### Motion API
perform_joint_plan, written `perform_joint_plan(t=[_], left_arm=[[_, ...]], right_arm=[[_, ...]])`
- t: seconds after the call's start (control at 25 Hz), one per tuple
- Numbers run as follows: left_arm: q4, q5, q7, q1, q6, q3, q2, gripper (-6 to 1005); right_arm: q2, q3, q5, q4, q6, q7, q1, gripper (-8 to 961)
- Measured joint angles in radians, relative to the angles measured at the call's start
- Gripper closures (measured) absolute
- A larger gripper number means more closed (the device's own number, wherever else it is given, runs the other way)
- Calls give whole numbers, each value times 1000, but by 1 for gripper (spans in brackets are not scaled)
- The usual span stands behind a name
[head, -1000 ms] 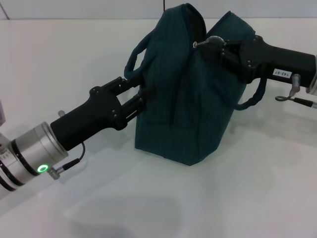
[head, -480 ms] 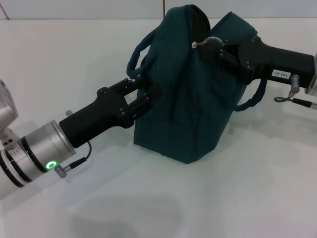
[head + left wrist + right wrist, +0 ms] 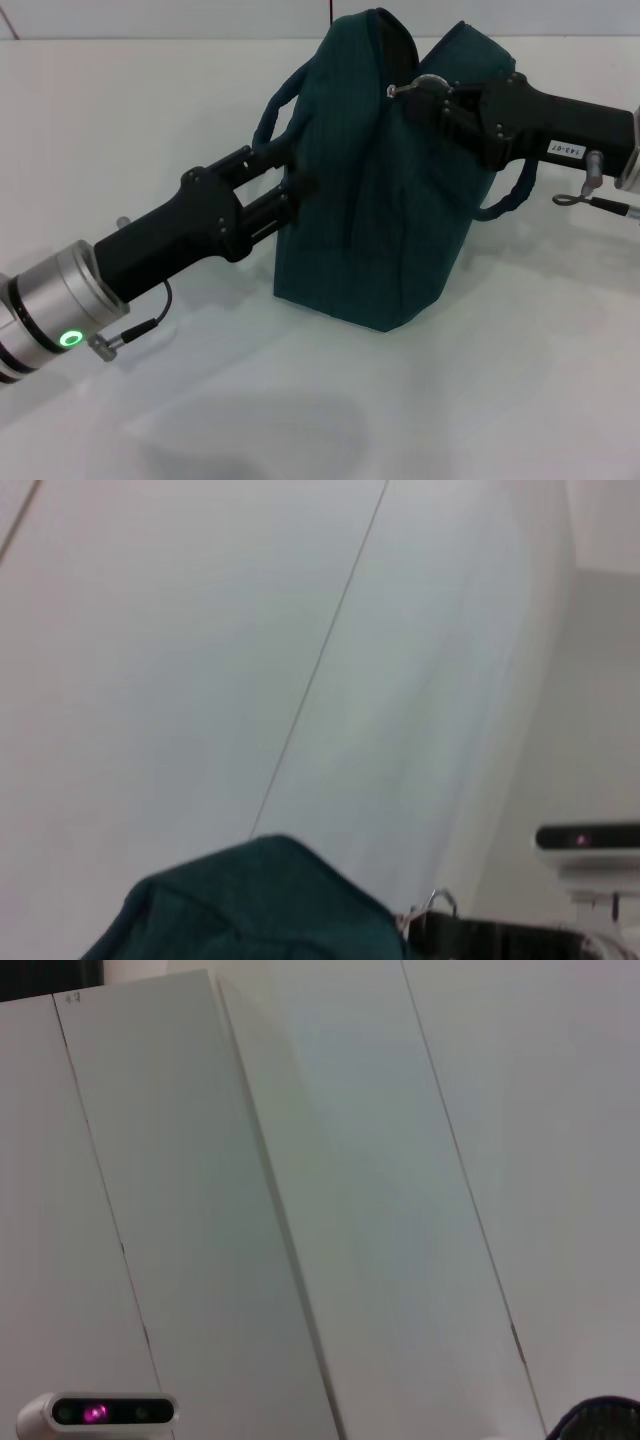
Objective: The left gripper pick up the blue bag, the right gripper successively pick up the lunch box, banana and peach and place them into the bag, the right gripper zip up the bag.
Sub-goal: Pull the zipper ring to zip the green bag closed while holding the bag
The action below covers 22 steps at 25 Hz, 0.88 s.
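Currently the blue bag (image 3: 375, 190) stands upright on the white desk (image 3: 480, 400), and both arms are at it. No lunch box, banana or peach shows in any view; whether they are inside the bag cannot be confirmed.

Step in hand, by judgement: closing the zip along the top of the bag.

Right end effector (image 3: 425, 98): positioned at the top of the bag, on the bag's right side. Its fingers are clenched around the small metal zip pull (image 3: 397, 90), which sits at the ridge of the bag. The left wrist view shows the same metal ring (image 3: 436, 901) beside the top of the bag.

Left end effector (image 3: 290, 172): positioned against the bag's left side, just under the near carrying handle (image 3: 272, 112). Its two fingers lie in contact with the fabric and stand part open, pinching nothing, though the tips are dark against the cloth.

Recommendation for the step: draw the pull straight along the line of the zip, level with the ridge, not upward. The left end effector should hold the fabric taut and steady so the bag does not slide or tip on the desk. A skewed pull is likely to jam the slider or slip the ring from the fingers.
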Motion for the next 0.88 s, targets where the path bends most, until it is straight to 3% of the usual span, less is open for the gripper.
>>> perform_joint_plan(t=[0.4,0.68,0.88], left_arm=[[-31,-14,32,-10,-66,-2,-13,281],[-224,-100,254,-53,-88,-4,-16,118],[-328,-171,383,-82,-98,-5,-16,123]], right_arm=[[1,1,0,-2,-3,-24,-3,945],[1,6,1,0,-6,-25,-6,944],[0,3,2,1,-7,-26,-5,945]])
